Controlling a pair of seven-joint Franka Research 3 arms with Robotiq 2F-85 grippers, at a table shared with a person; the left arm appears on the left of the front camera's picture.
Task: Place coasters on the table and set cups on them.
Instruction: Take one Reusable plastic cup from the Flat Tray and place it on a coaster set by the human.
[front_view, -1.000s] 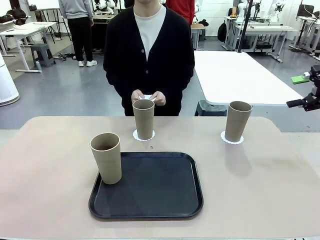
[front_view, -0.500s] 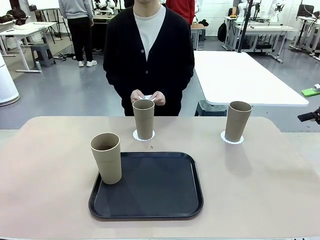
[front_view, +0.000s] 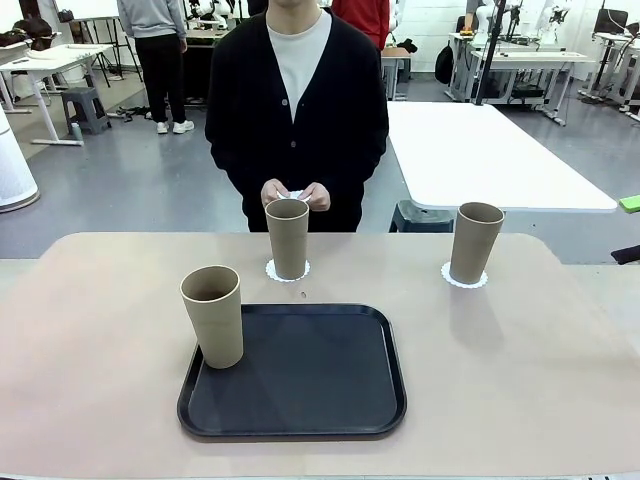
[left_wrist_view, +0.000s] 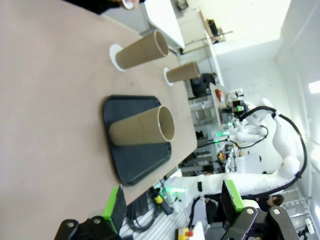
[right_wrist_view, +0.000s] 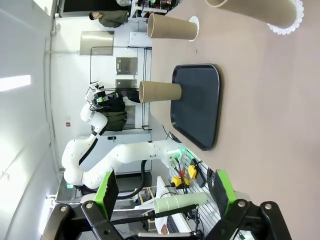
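Coasters: two lie on the beige table (front_view: 520, 360) towards the person's side, well apart from each other. The middle coaster (front_view: 270, 270) is just beyond the far rim of the black tray (front_view: 300, 385); the right coaster (front_view: 465, 286) is off to the robot's right. Each carries an upright tan tumbler: the middle cup (front_view: 288, 238) stands on the first and the right cup (front_view: 475, 243) on the second, with the scalloped white edge showing round each base. The third cup (front_view: 212, 315) stands upright on the tray, close to its left rim, with no disc under it.

Behind the middle cup the person's hands (front_view: 295, 195) are held together at the far table edge around a small white thing, too small to make out.

In the left wrist view the left gripper (left_wrist_view: 175, 205) has its jaws spread wide with nothing between them, held off the table's end. In the right wrist view the right gripper (right_wrist_view: 165, 191) is likewise spread wide and holding nothing.
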